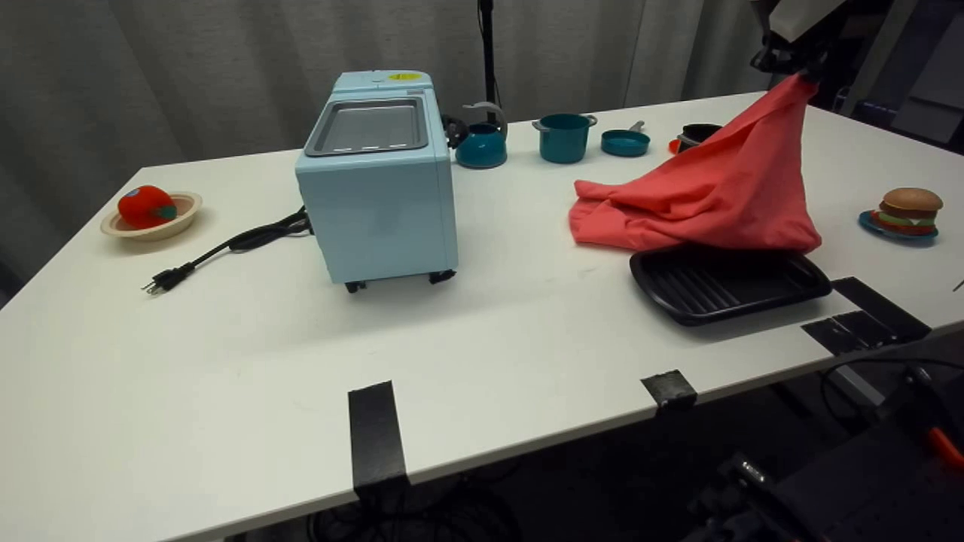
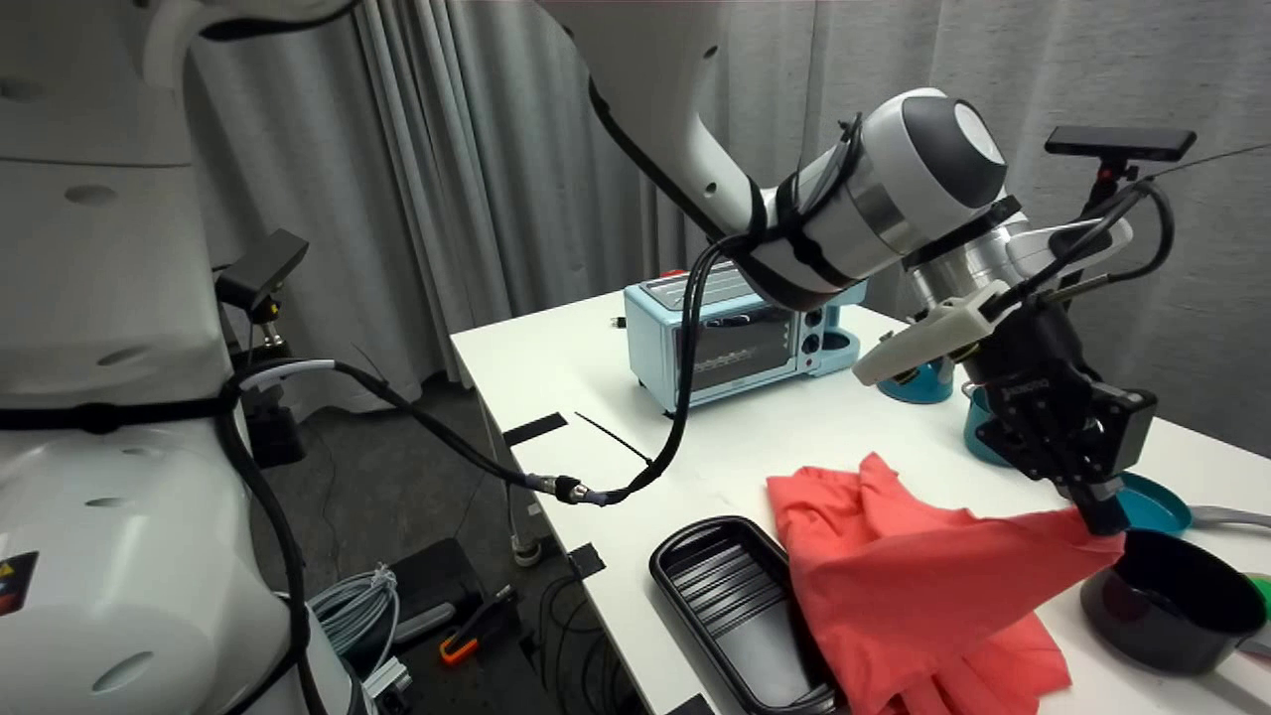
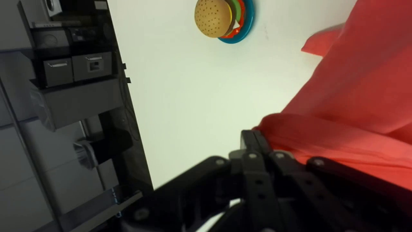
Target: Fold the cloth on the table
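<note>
The red-coral cloth (image 1: 742, 181) is lifted by one end, rising in a slanted sheet from the white table (image 1: 248, 376). Its lower part lies bunched on the tabletop and against the rear rim of a black tray. My gripper (image 2: 1100, 511) is shut on the raised corner of the cloth (image 2: 923, 586), well above the tabletop. In the wrist view the fingertips of the gripper (image 3: 256, 137) are pressed together, and the cloth (image 3: 370, 83) spreads away to the right from them. The pinched bit itself is mostly hidden between the fingers.
The black ribbed tray (image 1: 727, 290) touches the cloth at the table's front. A toy burger (image 3: 214, 19) on a blue plate sits nearby. A black pot (image 2: 1167, 606) stands close beside the gripper. Teal cookware, including a pot (image 1: 565, 139), lines the back, near the light-blue toaster oven (image 1: 388, 211).
</note>
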You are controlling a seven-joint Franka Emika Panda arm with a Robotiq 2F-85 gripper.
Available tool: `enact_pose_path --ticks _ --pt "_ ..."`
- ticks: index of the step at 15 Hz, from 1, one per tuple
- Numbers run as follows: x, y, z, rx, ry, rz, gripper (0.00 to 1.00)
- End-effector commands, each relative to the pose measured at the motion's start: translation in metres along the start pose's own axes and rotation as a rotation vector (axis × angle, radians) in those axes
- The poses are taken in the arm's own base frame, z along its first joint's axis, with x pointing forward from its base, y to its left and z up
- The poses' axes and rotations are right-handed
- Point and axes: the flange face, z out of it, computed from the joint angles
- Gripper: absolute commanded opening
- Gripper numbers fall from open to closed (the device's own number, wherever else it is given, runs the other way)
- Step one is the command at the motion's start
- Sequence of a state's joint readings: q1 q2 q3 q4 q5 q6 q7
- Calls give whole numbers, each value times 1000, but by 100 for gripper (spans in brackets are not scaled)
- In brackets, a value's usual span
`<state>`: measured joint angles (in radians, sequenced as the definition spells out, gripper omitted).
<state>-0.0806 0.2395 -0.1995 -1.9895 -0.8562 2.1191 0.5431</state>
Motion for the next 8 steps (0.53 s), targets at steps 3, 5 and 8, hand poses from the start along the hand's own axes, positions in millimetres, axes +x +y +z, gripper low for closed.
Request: enact_pose_path --ticks 3,5,8 --pt "22 -13 1 -64 -32 83 42" --pt "20 -21 -9 -45 -12 80 57" --pt "9 -37 -31 31 34 30 80"
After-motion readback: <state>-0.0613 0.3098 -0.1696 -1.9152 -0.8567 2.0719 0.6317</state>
